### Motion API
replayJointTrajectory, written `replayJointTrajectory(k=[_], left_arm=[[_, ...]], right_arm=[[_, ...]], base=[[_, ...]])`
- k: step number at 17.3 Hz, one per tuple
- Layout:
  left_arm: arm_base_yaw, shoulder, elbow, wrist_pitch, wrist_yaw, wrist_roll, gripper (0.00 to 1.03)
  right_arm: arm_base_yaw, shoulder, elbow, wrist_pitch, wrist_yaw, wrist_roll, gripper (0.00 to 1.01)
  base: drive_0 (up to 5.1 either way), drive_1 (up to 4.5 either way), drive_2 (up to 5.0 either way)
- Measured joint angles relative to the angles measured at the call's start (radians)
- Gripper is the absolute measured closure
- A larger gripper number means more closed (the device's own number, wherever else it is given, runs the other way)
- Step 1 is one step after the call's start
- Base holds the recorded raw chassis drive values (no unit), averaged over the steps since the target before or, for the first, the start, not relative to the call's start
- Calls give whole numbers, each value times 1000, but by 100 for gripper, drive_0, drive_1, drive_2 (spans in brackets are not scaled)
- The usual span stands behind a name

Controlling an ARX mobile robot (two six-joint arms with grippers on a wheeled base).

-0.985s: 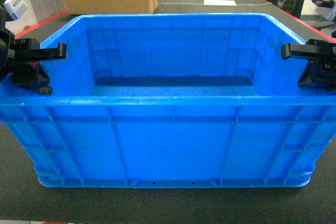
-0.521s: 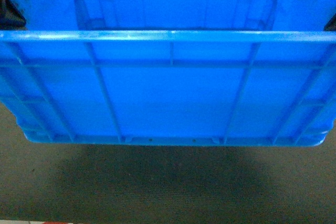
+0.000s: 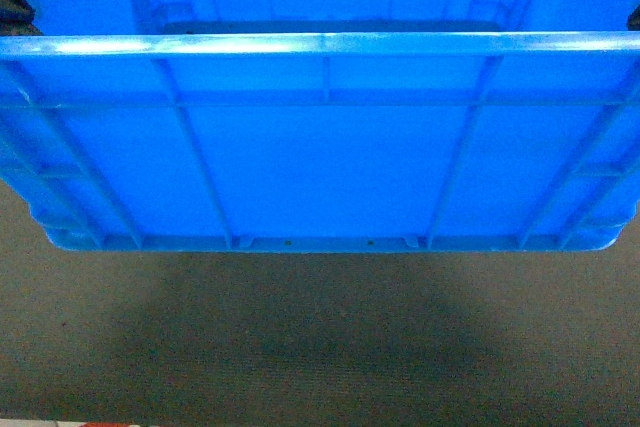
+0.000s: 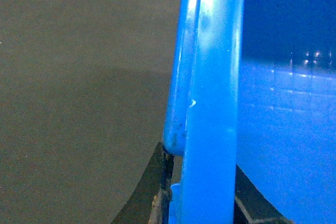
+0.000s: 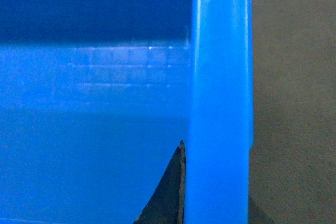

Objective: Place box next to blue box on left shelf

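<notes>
The box, a bright-blue ribbed crate, hangs above the floor and fills the upper head view, its near rim running straight across. My left gripper is shut on the box's left rim, with a black finger outside the wall and the other inside. My right gripper is shut on the right rim, one finger inside the box. In the head view only dark slivers of the left gripper and the right gripper show at the top corners. The left shelf and the other blue box are out of view.
Dark grey carpet lies below the box, with the box's shadow on it. A thin red strip shows at the bottom edge. The box blocks everything ahead.
The box has come up off the floor and closer to the head camera, its rim rising in the view. The room behind it and both grippers have almost dropped from sight.
</notes>
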Motion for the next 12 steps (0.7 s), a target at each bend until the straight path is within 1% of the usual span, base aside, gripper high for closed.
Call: replayJointTrajectory(k=[2,12], left_arm=[[0,0,0,-2,-4,0,89],[-3,0,0,-2,-2,-3,90]], right_arm=[[2,0,0,3,0,0,94],[0,0,0,2,2,-2,94]], base=[[-61,-61,-61],[-173,-173,-173]])
